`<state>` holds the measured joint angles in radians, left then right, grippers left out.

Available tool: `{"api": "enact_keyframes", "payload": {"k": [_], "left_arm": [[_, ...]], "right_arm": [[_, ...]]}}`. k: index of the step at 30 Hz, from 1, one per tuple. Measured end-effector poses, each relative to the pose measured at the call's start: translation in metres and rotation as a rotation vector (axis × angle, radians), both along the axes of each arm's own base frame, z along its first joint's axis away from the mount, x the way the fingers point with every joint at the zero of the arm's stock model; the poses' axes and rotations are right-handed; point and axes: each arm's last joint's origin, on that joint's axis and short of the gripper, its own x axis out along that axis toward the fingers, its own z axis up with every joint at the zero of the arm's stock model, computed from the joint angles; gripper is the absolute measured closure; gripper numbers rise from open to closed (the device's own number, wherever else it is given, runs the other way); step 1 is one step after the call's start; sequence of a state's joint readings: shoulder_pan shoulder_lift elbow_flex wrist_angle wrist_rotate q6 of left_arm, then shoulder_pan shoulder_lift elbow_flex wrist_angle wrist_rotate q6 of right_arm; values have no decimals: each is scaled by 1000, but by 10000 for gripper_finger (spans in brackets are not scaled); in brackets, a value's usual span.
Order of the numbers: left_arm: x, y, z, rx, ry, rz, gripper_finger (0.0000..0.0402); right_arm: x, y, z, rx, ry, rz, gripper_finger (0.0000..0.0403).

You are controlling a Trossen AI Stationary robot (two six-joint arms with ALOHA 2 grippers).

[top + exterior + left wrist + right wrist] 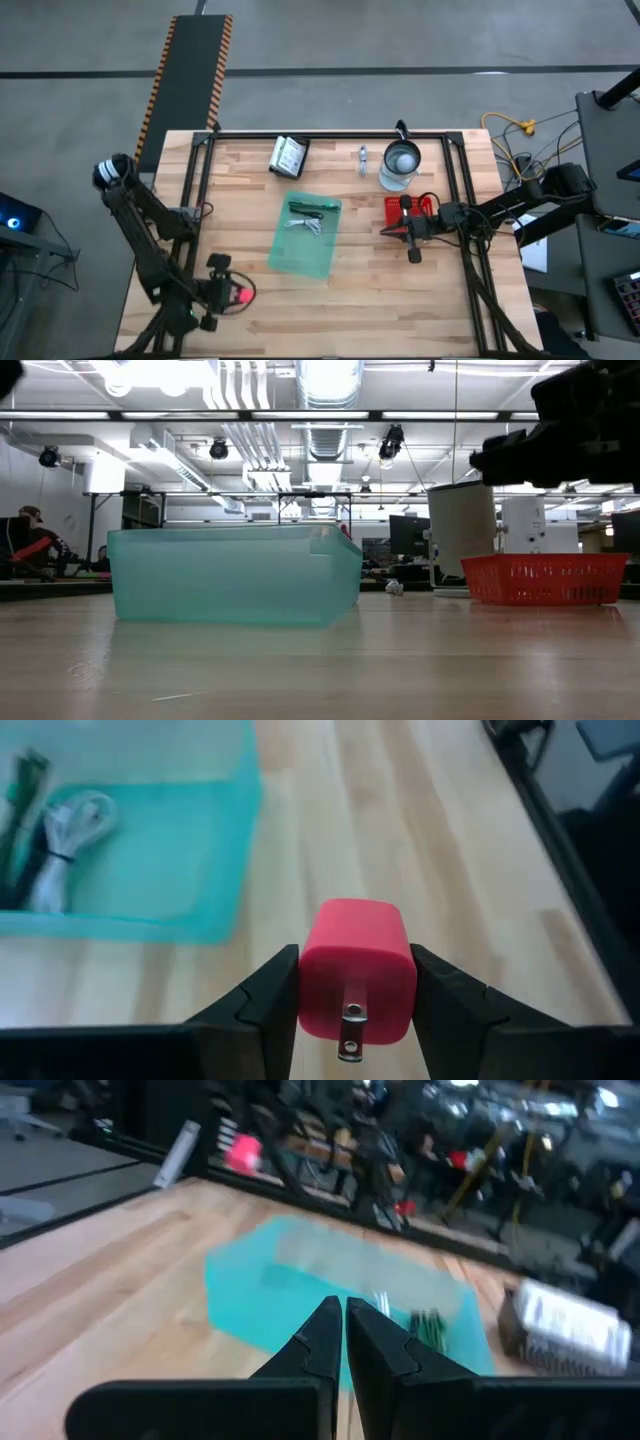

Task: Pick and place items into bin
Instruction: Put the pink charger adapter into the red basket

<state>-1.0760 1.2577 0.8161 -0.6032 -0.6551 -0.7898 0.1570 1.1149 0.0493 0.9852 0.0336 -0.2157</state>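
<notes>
My left gripper [238,294] hovers over the table's near left part, shut on a pink plug block [357,970] with metal prongs. The teal bin [305,236] stands mid-table and holds a bundled green cable [22,782], a white coiled cable [68,828] and a bundled black cable [312,207]. A white packet [288,156] and a silver piece [362,157] lie near the far edge. My right gripper [344,1318] is shut on nothing, right of the bin and beside the red basket [410,212]. My left gripper pinches the pink plug block by its two opposite flat sides [312,982] between the two fingers [262,1008]. The metal prongs [350,1030] point back toward the wrist. The block is level in the hold and shows above the wood, clear of the bin.
A grey container with an open top [400,165] stands at the far right, just beyond the red basket [545,578]. Black frame rails [330,133] run along the far edge and both sides. Bare wood lies between my left gripper and the bin [235,575].
</notes>
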Motion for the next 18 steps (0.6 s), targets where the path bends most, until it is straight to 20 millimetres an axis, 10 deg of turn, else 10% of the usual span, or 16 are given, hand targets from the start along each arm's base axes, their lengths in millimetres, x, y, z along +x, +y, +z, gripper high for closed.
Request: {"api": "enact_keyframes", "payload": {"k": [18], "left_arm": [[22, 67, -5, 48, -291, -138, 262]], "right_arm": [[65, 35, 45, -456, -48, -59, 394]]}}
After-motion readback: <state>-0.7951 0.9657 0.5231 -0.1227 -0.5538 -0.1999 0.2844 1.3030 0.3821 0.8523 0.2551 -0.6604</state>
